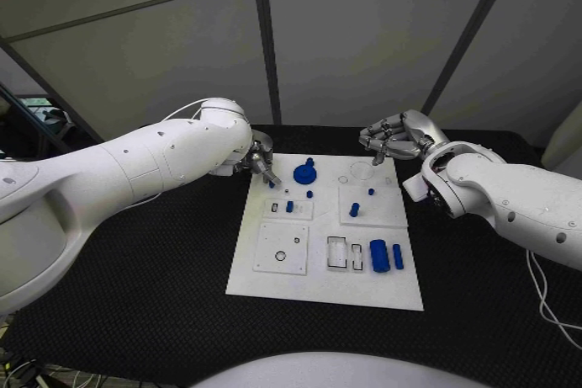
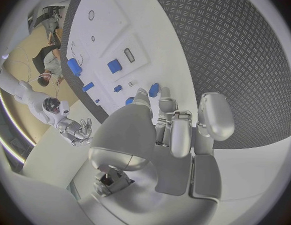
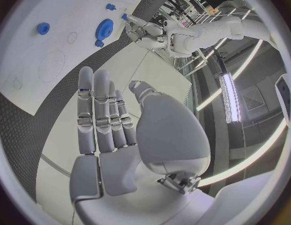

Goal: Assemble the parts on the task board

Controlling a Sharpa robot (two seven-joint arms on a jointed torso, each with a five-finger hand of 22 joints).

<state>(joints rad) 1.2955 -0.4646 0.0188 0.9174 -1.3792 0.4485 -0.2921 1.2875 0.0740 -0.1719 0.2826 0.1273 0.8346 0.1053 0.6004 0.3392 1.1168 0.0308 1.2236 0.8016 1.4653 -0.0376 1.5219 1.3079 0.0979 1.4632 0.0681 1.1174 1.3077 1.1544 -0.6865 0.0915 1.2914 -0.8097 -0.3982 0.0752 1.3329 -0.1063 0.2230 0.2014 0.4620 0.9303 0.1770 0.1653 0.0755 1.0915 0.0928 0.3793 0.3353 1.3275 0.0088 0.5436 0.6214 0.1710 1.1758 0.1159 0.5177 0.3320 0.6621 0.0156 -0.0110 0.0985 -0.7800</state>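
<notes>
The white task board lies in the middle of the table. At its far end lies a blue gear. My left hand hovers over the board's far left corner and holds nothing. In the left wrist view one of its fingertips crosses in front of the gear; I cannot tell whether they touch. My right hand hangs above the far right corner, away from the parts. Its fingers are partly curled around nothing. Small blue pegs stand mid-board, and two blue cylinders lie at the near right.
The board rests on a black ribbed mat with free room to both sides and in front. Its near left plate has a round hole. Rectangular slots sit beside the cylinders.
</notes>
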